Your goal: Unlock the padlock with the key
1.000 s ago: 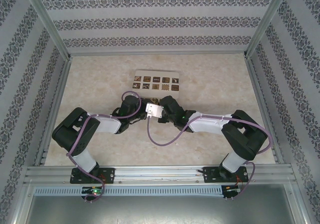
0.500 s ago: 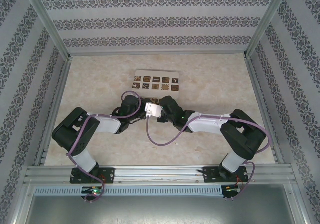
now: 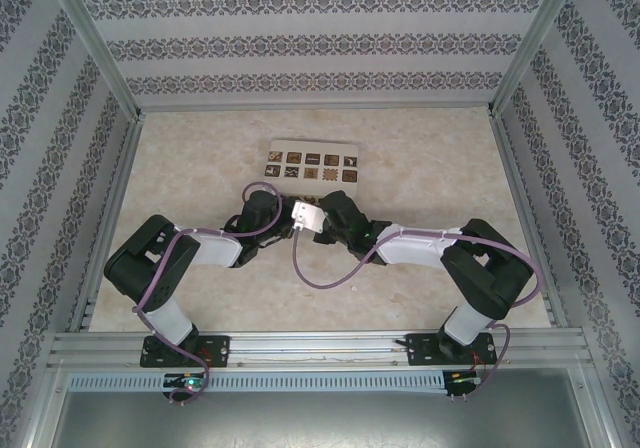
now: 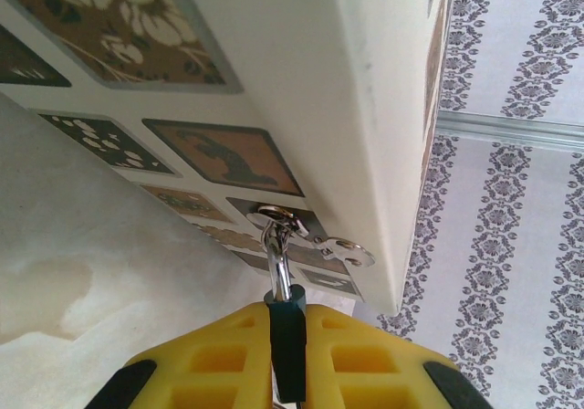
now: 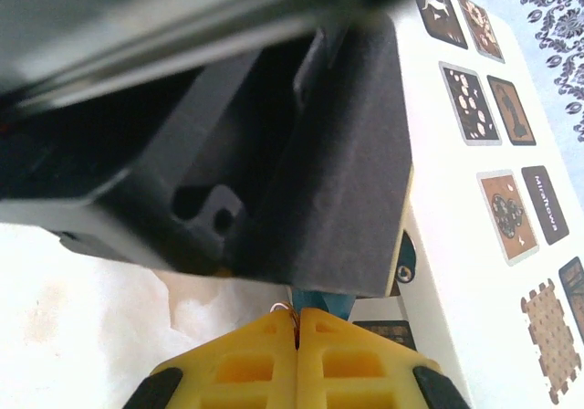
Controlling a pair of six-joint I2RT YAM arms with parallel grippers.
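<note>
- The left pincer (image 4: 288,316) is clamped on the padlock's (image 4: 289,345) blue body. The right pincer (image 5: 297,322) has its fingers pressed together, seemingly nipping the key (image 5: 282,309), of which just a thin ring shows.
- The padlock is held mid-table (image 3: 430,168), between the arms, just near of the box (image 4: 301,80).
- Risk: the pincers crowd each other, so a sideways push from the key could twist the thin body in its grip or knock the shackle (image 4: 276,231) against the box.
- Its long axis runs straight out from the fingers, with the shackle leading far, toward the box.
</note>
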